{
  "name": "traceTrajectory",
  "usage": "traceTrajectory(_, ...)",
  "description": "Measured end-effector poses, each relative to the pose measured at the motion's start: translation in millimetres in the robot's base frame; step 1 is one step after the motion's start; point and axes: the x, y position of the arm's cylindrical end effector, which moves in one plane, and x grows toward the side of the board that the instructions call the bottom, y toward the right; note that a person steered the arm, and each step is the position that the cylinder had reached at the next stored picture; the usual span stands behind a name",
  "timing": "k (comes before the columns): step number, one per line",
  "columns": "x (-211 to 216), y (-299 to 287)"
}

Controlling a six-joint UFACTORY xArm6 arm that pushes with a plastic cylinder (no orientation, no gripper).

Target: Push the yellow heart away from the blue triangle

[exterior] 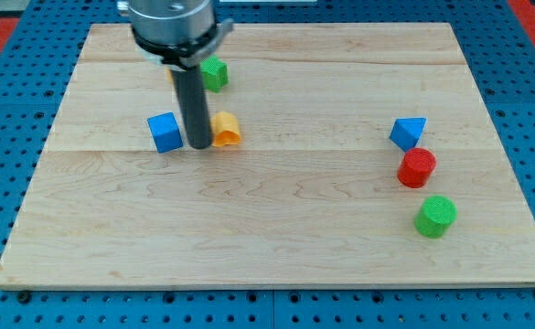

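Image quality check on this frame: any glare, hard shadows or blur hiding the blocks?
Camera view: lighting is even and soft, with no glare on the wooden board. Shadows are faint and short under the green cylinder and red cylinder. My tip is blurred by motion, but the blue cube looks sharp. The rod hides part of the yellow heart. The arm's head is cropped at the view's top.
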Motion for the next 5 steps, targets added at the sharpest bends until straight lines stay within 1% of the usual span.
traceTrajectory(1,-27,41)
traceTrajectory(2,-55,4)
traceTrajectory(3,-64,-36)
traceTrajectory(4,-64,-6)
traceTrajectory(5,-75,71)
